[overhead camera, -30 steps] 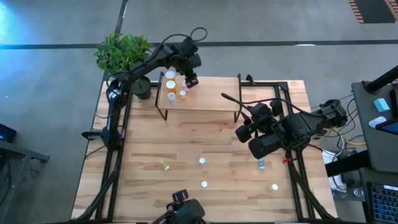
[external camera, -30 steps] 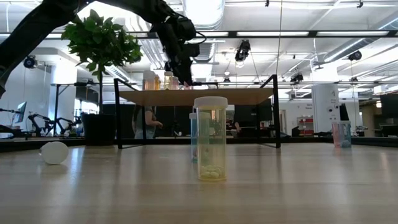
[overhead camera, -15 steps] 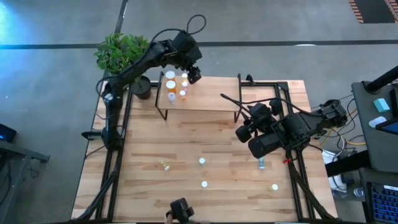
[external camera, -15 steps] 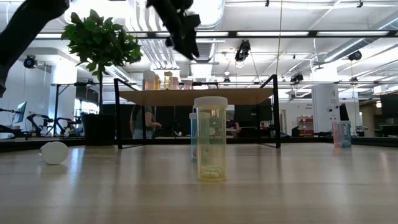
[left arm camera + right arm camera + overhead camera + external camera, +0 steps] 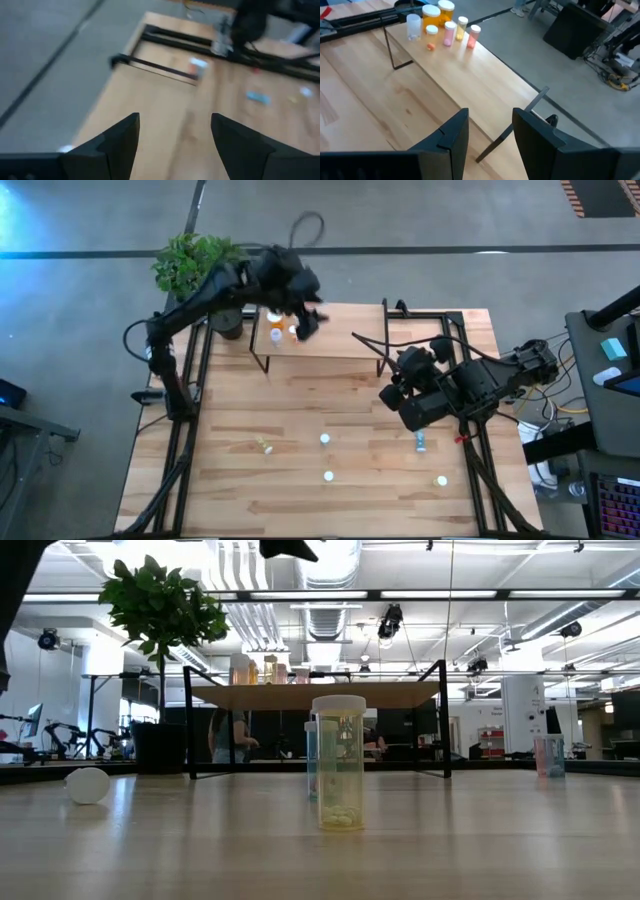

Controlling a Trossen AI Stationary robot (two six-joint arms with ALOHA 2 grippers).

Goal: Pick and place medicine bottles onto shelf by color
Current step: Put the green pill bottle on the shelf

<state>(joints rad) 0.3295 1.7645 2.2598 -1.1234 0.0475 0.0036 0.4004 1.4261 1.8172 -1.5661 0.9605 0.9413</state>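
Note:
The shelf [image 5: 330, 340] stands at the table's far side, with several medicine bottles [image 5: 449, 33] upright on its left end [image 5: 277, 320]: orange, pinkish and clear ones. More bottles are on the table: a yellow one [image 5: 340, 775] upright with a blue one behind it, a blue-green one [image 5: 421, 443], and a yellowish one [image 5: 265, 445] lying down. My left gripper [image 5: 175, 120] hangs open high over the shelf's left part [image 5: 305, 320], with nothing between its fingers. My right gripper [image 5: 490, 115] waits open above the table by the shelf's right end [image 5: 395, 385].
A potted plant [image 5: 195, 265] stands on the table's far left corner. White-capped bottles [image 5: 328, 476] are scattered over the table's near half, and another [image 5: 441, 480] sits near the right edge. The shelf's black wire legs [image 5: 190, 725] rise from the tabletop.
My left gripper has risen from just above the bottles on the shelf's left end, almost out of the top of the low view, and its arm has swung. The bottles on the shelf stand as before.

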